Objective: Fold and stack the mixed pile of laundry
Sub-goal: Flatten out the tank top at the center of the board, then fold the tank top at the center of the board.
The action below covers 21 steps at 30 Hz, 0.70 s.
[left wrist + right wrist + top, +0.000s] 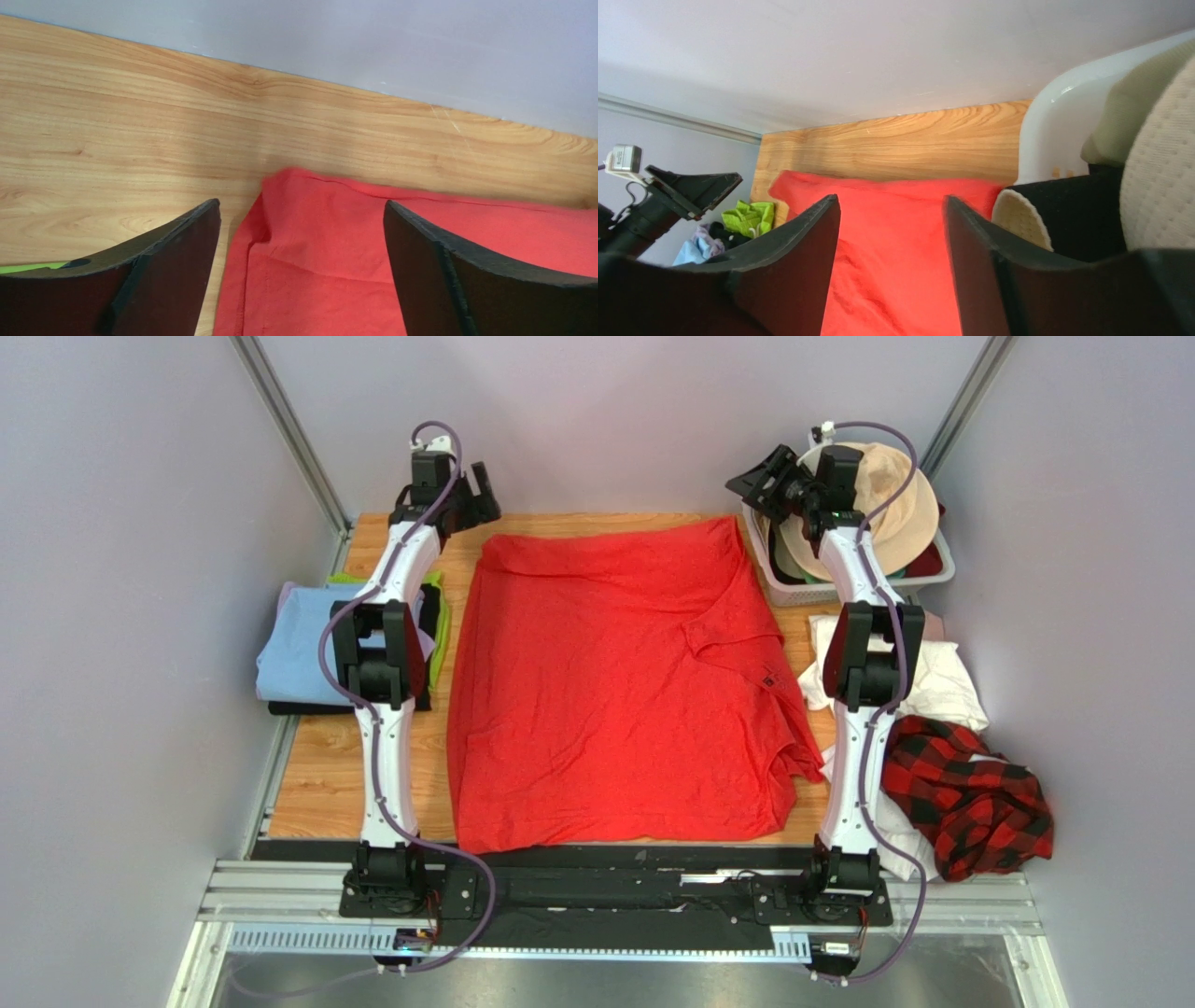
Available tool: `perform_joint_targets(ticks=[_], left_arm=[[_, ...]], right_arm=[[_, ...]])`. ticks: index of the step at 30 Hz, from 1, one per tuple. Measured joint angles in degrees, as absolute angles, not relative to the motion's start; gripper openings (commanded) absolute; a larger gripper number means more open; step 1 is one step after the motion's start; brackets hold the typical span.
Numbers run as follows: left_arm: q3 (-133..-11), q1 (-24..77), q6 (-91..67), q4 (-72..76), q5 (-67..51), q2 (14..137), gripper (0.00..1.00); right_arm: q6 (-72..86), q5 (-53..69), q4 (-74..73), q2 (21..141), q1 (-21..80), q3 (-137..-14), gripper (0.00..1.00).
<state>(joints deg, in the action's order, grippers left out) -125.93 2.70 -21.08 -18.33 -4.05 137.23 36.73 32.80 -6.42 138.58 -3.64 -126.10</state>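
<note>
Both grippers are standing spread, with nothing between the fingers. The left gripper (300,210) is hovering over the far left corner of the red T-shirt (617,686). The right gripper (891,203) is hanging near the shirt's far right corner, just beside the white basket (943,569).

The basket is sitting in the upper right of the top view and is holding a beige hat (895,501), which is covering most of its opening. The right wrist view is showing more of the inside: a dark cloth (1081,210) is lying under the hat, and a cream ribbed piece is lying beside it, but I cannot tell what that piece is.

The T-shirt is lying spread flat in the middle of the wooden table (323,770). Only the top view is showing the rest of the pile: white cloths (947,679) at the right edge, and the red-and-black plaid shirt (982,805) crumpled at the lower right, partly over the table's edge. At the left, a light blue cloth (295,651), a green cloth (438,616) and a black cloth (302,707) are lying folded in a stack.

The left wrist view alone is showing the stitched hem at the shirt's corner.
</note>
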Motion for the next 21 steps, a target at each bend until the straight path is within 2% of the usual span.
perform_joint_targets(ticks=[5,9,12,15,18,21], left_arm=[[-129.71,2.22,-21.10,-20.71,-4.56,138.32,0.94],[-130.02,2.15,-21.19,-23.33,-4.64,137.21,0.93],[-128.95,2.17,-22.48,-27.68,-5.13,134.04,0.93],[-121.01,2.15,-25.19,-29.63,-5.93,125.75,0.93],[-108.53,2.15,-27.75,-30.28,-6.68,114.02,0.93],[-95.90,2.15,-29.28,-30.35,-6.98,101.21,0.93]], right_arm=[[35.03,31.94,-8.58,137.95,-3.44,-125.89,0.63],[32.99,31.40,-10.81,132.92,-3.44,-120.66,0.49],[31.42,30.33,-12.29,125.21,-3.40,-113.08,0.46],[29.65,28.69,-14.33,115.24,-3.14,-104.49,0.43],[27.92,26.55,-14.98,105.38,-2.55,-96.36,0.33],[27.55,23.97,-15.33,94.65,-1.89,-85.30,0.33]])
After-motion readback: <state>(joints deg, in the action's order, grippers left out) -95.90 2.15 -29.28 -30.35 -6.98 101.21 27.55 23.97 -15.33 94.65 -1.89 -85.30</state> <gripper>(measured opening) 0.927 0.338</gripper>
